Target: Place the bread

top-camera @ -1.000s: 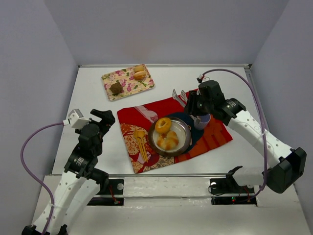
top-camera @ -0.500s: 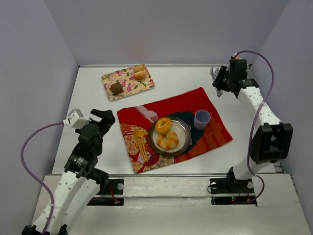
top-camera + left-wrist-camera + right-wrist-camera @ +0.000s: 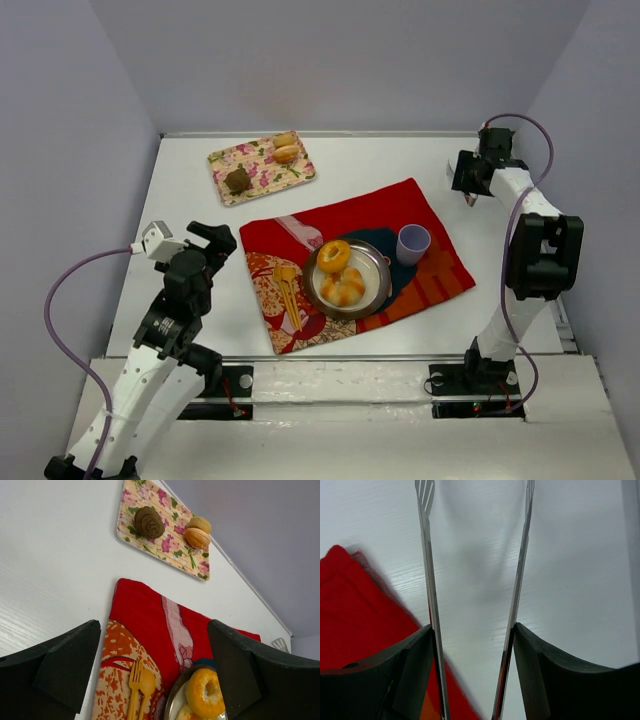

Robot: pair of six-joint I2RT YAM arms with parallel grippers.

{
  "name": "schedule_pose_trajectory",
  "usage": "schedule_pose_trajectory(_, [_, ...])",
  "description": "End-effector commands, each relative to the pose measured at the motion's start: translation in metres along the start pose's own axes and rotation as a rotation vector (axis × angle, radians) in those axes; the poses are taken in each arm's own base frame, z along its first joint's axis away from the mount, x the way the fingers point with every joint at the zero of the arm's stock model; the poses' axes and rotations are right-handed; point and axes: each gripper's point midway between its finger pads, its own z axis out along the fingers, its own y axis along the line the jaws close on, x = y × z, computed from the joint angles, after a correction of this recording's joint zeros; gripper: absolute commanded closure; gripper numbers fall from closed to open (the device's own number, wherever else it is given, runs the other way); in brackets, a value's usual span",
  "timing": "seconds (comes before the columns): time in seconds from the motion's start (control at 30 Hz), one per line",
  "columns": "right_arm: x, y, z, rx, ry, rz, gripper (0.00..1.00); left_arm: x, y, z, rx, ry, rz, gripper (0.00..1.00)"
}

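Bread lies in two places. A ring-shaped bun (image 3: 333,256) and paler rolls (image 3: 343,290) sit on the round metal plate (image 3: 376,268) in the middle of the red cloth (image 3: 400,205). Two more buns (image 3: 286,148) and a dark brown roll (image 3: 238,180) rest on the floral tray (image 3: 225,160) at the far left of the surface (image 3: 180,190).

From its base the right arm (image 3: 535,255) rises steeply and reaches to the far right edge, its wrist turned down past the cloth's far corner. The right fingers (image 3: 405,675) are partly closed on a pair of metal tongs (image 3: 426,555), each one pressing a tong arm from outside. The tong tips stand apart over bare surface with nothing between them.

Bent low at the near left, the left arm (image 3: 165,325) has its wrist aimed across the cloth toward the tray. The left fingers (image 3: 65,660) are spread wide and hold nothing.

A lilac cup (image 3: 413,242) stands just right of the plate, and a yellow fork and spoon (image 3: 287,290) lie left of it.
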Motion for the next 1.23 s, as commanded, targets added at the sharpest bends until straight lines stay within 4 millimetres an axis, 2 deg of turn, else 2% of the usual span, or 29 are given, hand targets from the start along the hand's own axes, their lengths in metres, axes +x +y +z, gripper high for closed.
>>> schedule_pose_trajectory(0.0, [-0.004, -0.028, -0.003, 0.117, -0.02, -0.072, 0.24, -0.011, -0.004, 0.004, -0.007, -0.054, -0.016, 0.01])
schedule_pose_trajectory(0.03, [-0.004, -0.037, -0.003, 0.146, -0.019, -0.065, 0.21, -0.011, -0.004, 0.004, -0.006, -0.053, -0.018, 0.01])
schedule_pose_trajectory(0.07, [0.0, -0.044, -0.004, 0.186, -0.002, -0.068, 0.12, -0.011, -0.005, 0.004, -0.004, -0.05, -0.018, 0.01])
schedule_pose_trajectory(0.13, [0.003, -0.047, -0.006, 0.194, 0.014, -0.112, 0.07, -0.011, -0.005, 0.003, -0.004, -0.048, -0.015, 0.01])
schedule_pose_trajectory(0.17, [0.004, -0.052, -0.007, 0.22, 0.016, -0.117, 0.0, -0.012, -0.005, 0.002, -0.003, -0.049, -0.018, 0.01])
schedule_pose_trajectory(0.3, [-0.002, -0.058, -0.02, 0.241, -0.005, -0.146, 0.0, -0.014, -0.006, 0.0, 0.009, -0.055, -0.026, 0.01])
schedule_pose_trajectory(0.4, [-0.015, -0.055, -0.037, 0.22, -0.053, -0.132, 0.0, -0.015, -0.007, -0.002, 0.016, -0.052, -0.029, 0.01])
schedule_pose_trajectory(0.5, [-0.033, -0.042, -0.067, 0.142, -0.135, -0.08, 0.0, -0.016, -0.007, -0.003, 0.016, -0.054, -0.03, 0.01])
schedule_pose_trajectory(0.57, [-0.033, -0.033, -0.085, 0.095, -0.172, 0.025, 0.0, -0.016, -0.006, -0.003, 0.016, -0.056, -0.031, 0.01])
schedule_pose_trajectory(0.6, [-0.041, -0.029, -0.107, 0.064, -0.224, 0.106, 0.0, -0.017, -0.006, -0.003, 0.012, -0.059, -0.03, 0.01])
schedule_pose_trajectory(0.63, [-0.026, -0.029, -0.108, 0.062, -0.206, 0.138, 0.0, -0.017, -0.005, -0.004, 0.008, -0.06, -0.03, 0.01])
schedule_pose_trajectory(0.67, [-0.025, -0.029, -0.124, 0.054, -0.239, 0.213, 0.0, -0.018, -0.003, -0.003, -0.003, -0.064, -0.035, 0.01])
schedule_pose_trajectory(0.73, [-0.011, -0.029, -0.131, 0.053, -0.236, 0.276, 0.0, -0.019, -0.004, -0.003, -0.006, -0.07, -0.042, 0.01])
schedule_pose_trajectory(0.77, [0.009, -0.029, -0.127, 0.051, -0.212, 0.3, 0.0, -0.019, -0.005, -0.002, 0.0, -0.068, -0.044, 0.01])
schedule_pose_trajectory(0.8, [0.008, -0.027, -0.14, 0.027, -0.255, 0.352, 0.0, -0.018, -0.006, -0.002, 0.003, -0.065, -0.043, 0.01])
schedule_pose_trajectory(0.87, [0.013, -0.023, -0.146, -0.017, -0.307, 0.375, 0.0, -0.014, -0.008, 0.002, -0.002, -0.052, -0.035, 0.01])
schedule_pose_trajectory(0.93, [0.039, -0.023, -0.148, -0.039, -0.325, 0.417, 0.0, -0.011, -0.012, 0.006, -0.005, -0.036, -0.034, 0.01])
schedule_pose_trajectory(1.0, [0.044, -0.021, -0.157, -0.066, -0.36, 0.456, 0.0, -0.007, -0.012, 0.009, -0.011, -0.021, -0.024, 0.01])
schedule_pose_trajectory(1.03, [0.039, -0.019, -0.169, -0.103, -0.413, 0.468, 0.0, -0.004, -0.011, 0.011, -0.022, -0.011, -0.014, 0.01])
schedule_pose_trajectory(1.2, [0.065, -0.007, -0.172, -0.197, -0.436, 0.497, 0.0, 0.003, -0.018, 0.012, 0.002, 0.027, -0.016, 0.01])
